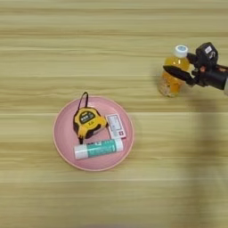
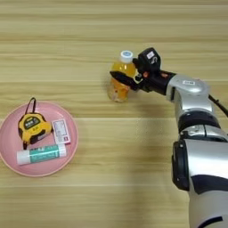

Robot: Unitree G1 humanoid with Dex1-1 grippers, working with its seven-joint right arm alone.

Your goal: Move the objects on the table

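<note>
A small orange-drink bottle with a white cap leans slightly on the table, right of centre. My right gripper is shut on its body; one black finger crosses the front and the other is hidden behind it. Whether the bottle's base touches the wood I cannot tell. On the pink plate to the left lie a yellow-and-black tape measure with a black strap and, in front of it, a white tube with a green label.
A small white-and-pink card lies on the plate beside the tape measure. My silver forearm reaches in from the right, with the arm's lower links along the right edge in the right eye view.
</note>
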